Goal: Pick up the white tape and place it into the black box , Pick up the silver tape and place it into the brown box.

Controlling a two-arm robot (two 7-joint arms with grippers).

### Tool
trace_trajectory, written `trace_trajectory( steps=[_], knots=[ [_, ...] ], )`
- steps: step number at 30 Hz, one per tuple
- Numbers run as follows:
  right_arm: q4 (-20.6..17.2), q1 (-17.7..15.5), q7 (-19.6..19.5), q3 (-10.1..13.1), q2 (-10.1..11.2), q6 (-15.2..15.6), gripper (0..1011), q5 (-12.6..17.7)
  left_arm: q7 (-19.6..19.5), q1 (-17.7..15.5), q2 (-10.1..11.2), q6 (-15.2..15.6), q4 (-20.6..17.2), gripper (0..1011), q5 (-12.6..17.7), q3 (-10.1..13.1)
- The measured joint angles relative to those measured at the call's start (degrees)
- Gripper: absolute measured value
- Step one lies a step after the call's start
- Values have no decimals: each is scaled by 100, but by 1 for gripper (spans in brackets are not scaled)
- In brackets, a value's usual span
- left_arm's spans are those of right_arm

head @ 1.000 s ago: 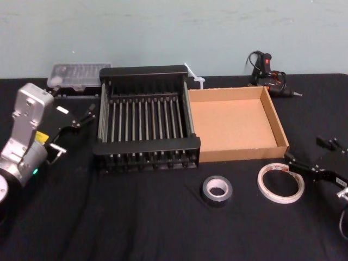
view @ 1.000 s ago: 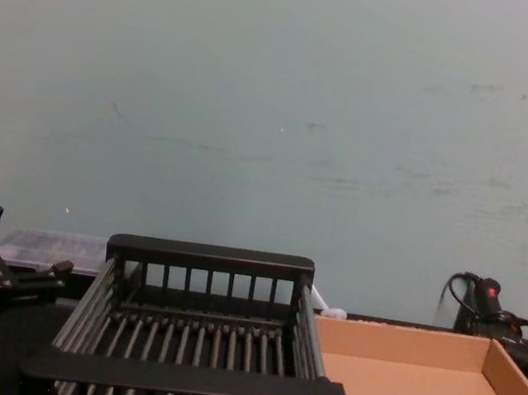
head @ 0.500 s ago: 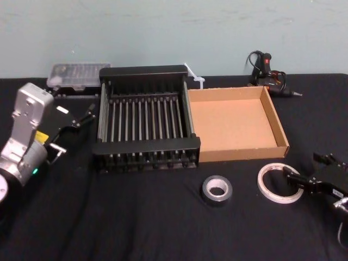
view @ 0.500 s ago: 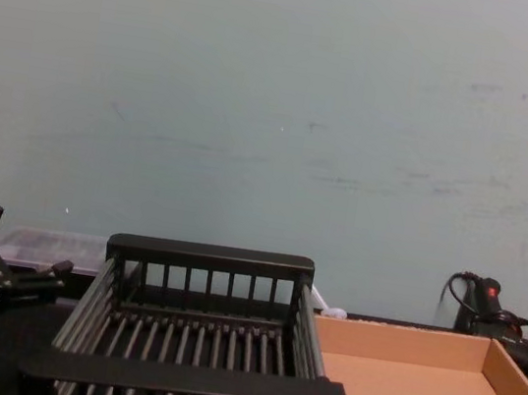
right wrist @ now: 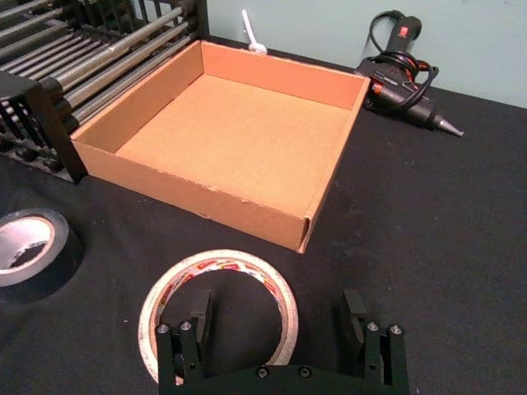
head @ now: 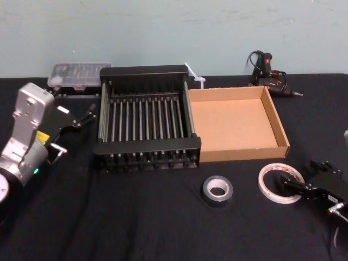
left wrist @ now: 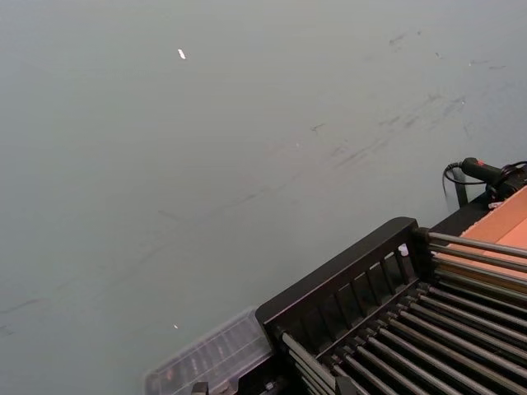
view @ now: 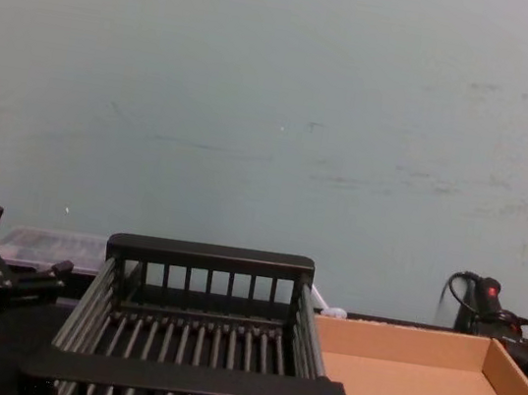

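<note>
The white tape (head: 268, 176) lies flat on the black cloth at the front right. My right gripper (head: 299, 175) is open and low over it. In the right wrist view, one finger (right wrist: 199, 314) is over the hole of the white tape (right wrist: 222, 259) and the other is outside the ring, so the jaws straddle its band. The silver tape (head: 217, 190) (right wrist: 29, 251) lies apart, to the left of the white roll. Behind them stand the black box (head: 147, 145) and the brown box (head: 283, 130), side by side. My left gripper (head: 73, 132) (view: 14, 242) is open, parked left of the crate.
A glue gun (head: 266, 70) (right wrist: 403, 86) with its cable lies behind the brown box at the back right. A clear plastic case (head: 76, 75) (left wrist: 206, 362) sits behind the crate's left corner. Black cloth spreads across the front of the table.
My right gripper has dropped almost straight down from above the white tape to straddle its band. The left arm and both rolls have not moved.
</note>
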Motion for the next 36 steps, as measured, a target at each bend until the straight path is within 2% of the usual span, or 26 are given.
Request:
trace_trajectory(
  steps=[18,27,36],
  knots=[
    [288,77,101,47,-227,-28,1002,-335,0,0,0,0,0,1001,0,0],
    [368,99,189,99,-328,36,1002,-404,0,0,0,0,0,1001,0,0],
    [360,94,184,99,-318,37,1002,-403,0,0,0,0,0,1001,0,0]
  ],
)
